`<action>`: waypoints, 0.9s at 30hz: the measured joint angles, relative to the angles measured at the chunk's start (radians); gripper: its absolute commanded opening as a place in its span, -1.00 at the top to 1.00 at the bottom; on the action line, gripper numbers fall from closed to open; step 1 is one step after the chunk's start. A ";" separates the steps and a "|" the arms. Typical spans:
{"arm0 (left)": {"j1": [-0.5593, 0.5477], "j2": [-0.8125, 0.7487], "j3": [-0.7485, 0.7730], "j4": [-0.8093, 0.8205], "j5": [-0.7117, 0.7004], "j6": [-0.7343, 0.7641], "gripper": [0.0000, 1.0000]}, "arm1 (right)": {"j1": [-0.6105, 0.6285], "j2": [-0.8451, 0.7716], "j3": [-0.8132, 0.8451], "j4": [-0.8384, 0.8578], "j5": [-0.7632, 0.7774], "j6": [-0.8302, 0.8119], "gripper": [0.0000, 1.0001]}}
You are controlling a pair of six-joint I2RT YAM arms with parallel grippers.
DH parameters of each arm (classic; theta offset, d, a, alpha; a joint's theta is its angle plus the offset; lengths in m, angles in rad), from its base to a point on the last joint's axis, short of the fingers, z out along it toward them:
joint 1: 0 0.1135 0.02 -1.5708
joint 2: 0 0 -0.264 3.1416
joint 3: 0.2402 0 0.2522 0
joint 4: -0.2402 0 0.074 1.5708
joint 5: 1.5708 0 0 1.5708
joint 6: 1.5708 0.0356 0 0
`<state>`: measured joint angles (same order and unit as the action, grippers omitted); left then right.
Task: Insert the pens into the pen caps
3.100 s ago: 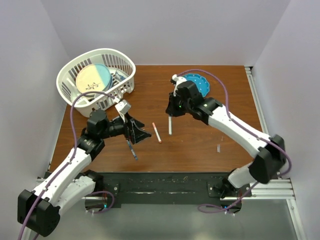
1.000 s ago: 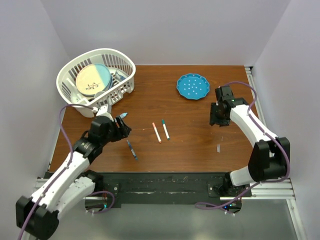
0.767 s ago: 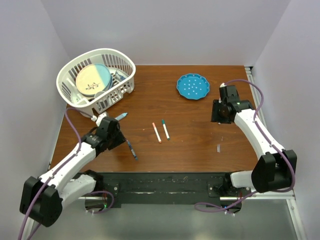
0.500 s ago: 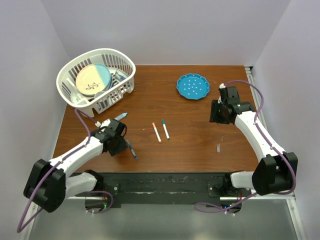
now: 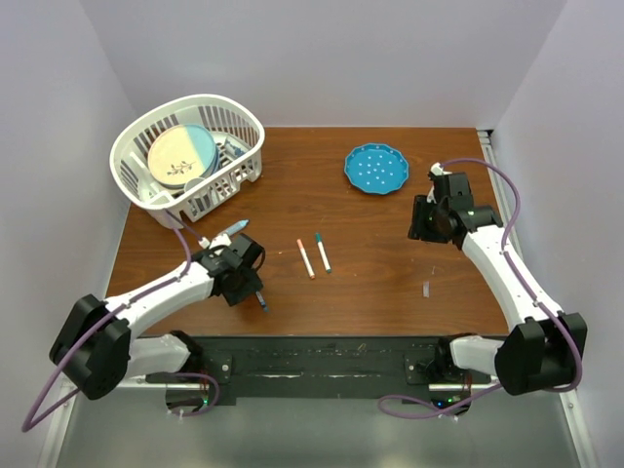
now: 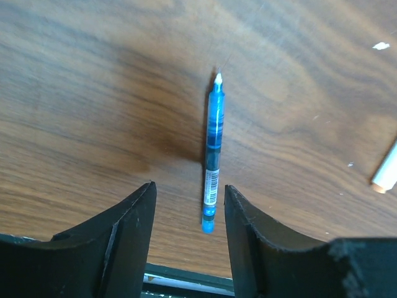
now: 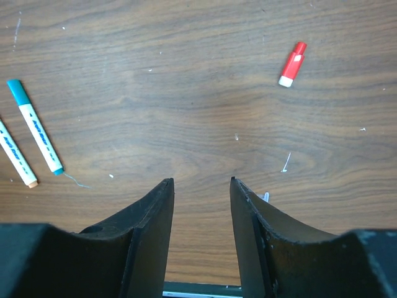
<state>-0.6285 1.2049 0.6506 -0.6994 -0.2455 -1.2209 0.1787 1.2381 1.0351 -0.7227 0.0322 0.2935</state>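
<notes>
A dark blue pen [image 6: 211, 158] lies on the wooden table, white tip pointing away. My left gripper [image 6: 189, 186] is open, and the pen's near end lies between its fingers. In the top view this gripper [image 5: 250, 283] sits over the pen [image 5: 259, 299]. A thicker light blue pen [image 5: 232, 230] lies near the basket. Two white pens, one orange-tipped [image 5: 305, 258] and one teal-capped [image 5: 322, 252], lie side by side mid-table. My right gripper [image 7: 201, 182] is open and empty, right of those pens [image 7: 35, 133]. A red cap [image 7: 291, 64] lies beyond it. A small grey cap [image 5: 426, 289] lies near the front right.
A white basket [image 5: 239, 112] holding a plate stands at the back left. A blue dotted plate [image 5: 376, 168] lies at the back, right of centre. The table's front edge and a black rail [image 5: 322, 356] run just below the dark blue pen.
My left gripper has swung from beside the light blue pen toward the front and now straddles the dark blue pen. My right arm, after retreating to the right, has hardly moved.
</notes>
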 measured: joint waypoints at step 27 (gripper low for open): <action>-0.081 0.200 0.067 -0.083 -0.013 -0.033 1.00 | 0.006 -0.117 -0.058 0.036 -0.113 0.033 0.10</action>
<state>-0.7094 1.4044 0.7174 -0.7826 -0.2581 -1.2541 0.1852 1.1210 0.9768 -0.6865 -0.0811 0.3267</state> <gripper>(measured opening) 0.137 0.427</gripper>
